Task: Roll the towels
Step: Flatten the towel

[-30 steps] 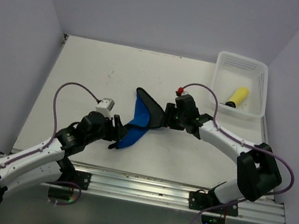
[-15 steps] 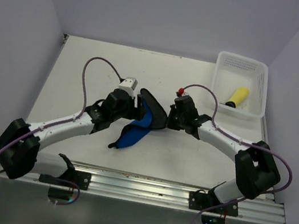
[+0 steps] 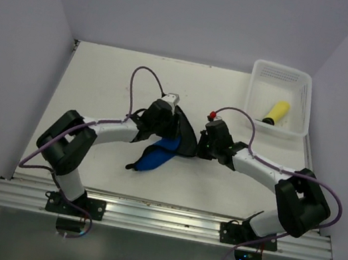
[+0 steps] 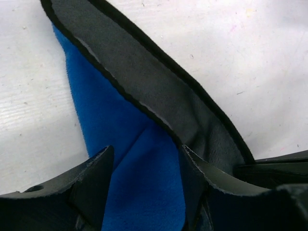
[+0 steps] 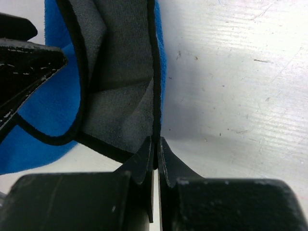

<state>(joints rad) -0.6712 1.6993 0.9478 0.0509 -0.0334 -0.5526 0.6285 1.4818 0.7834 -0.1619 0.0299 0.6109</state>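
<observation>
You are about halfway. The yellow towel (image 3: 276, 112) is already a tight roll lying in the basket (image 3: 260, 71) at the far right corner of the bench (image 3: 102, 77); nothing else shows in that basket.

The blue towel (image 3: 155, 157) is not rolled yet. It sits mid-bench between the two arms, loosely folded and partly lifted, with its grey underside and dark edging turned up and its lower end lying on the bench toward the arm bases.

Your right end effector (image 5: 155, 142) is nearly closed, pinching the towel's dark edge between its fingertips. Your left end effector (image 4: 147, 154) has its jaws well apart with blue cloth lying between them. It looks unclamped, though the wrist view is too close to be sure.

What is left: flatten the blue towel, roll it, and probably set it beside the yellow one.
</observation>
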